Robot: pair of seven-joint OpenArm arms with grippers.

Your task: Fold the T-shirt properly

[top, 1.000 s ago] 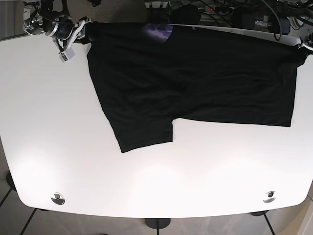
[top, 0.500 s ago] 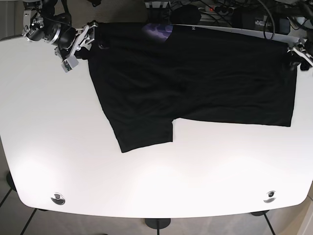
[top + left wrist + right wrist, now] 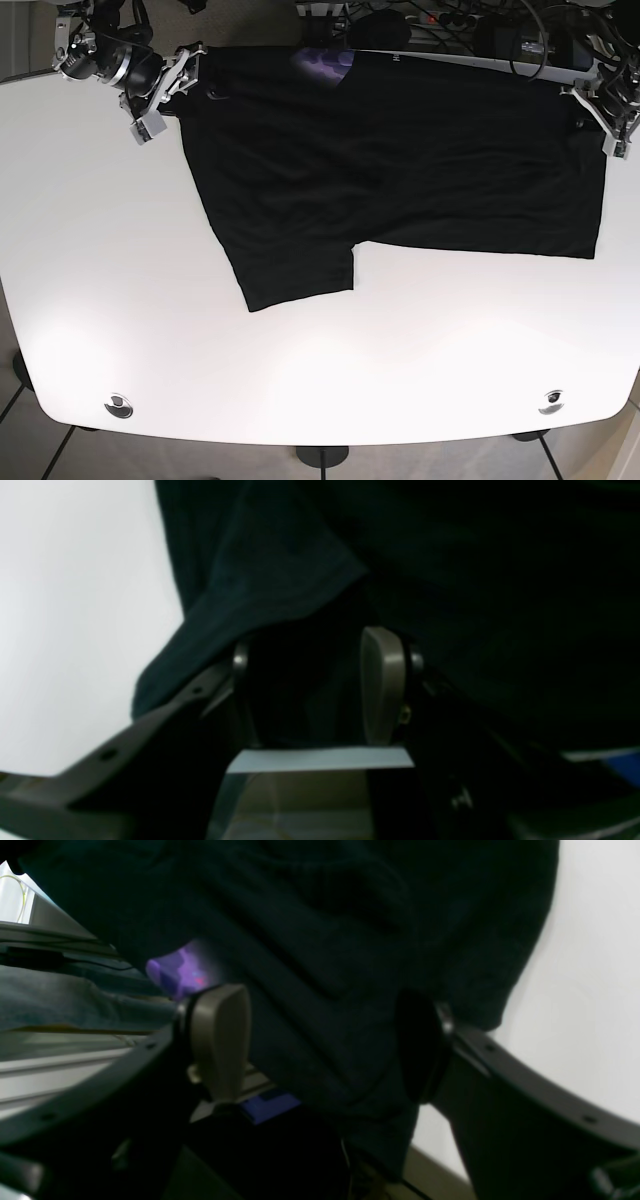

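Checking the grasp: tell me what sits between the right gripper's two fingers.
In the right wrist view, black T-shirt fabric fills the gap between the right gripper fingers, which stand apart around it.

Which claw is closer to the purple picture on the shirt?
The right claw. It sits at the shirt's far corner, near the purple picture. The left claw is at the other far corner, much farther away.

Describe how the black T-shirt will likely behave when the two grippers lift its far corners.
The T-shirt lies flat with soft wrinkles, so it is probably floppy and would sag between the left gripper and right gripper. Its thin cloth looks light. The sleeve lies loose and would likely dangle or drag across the table.
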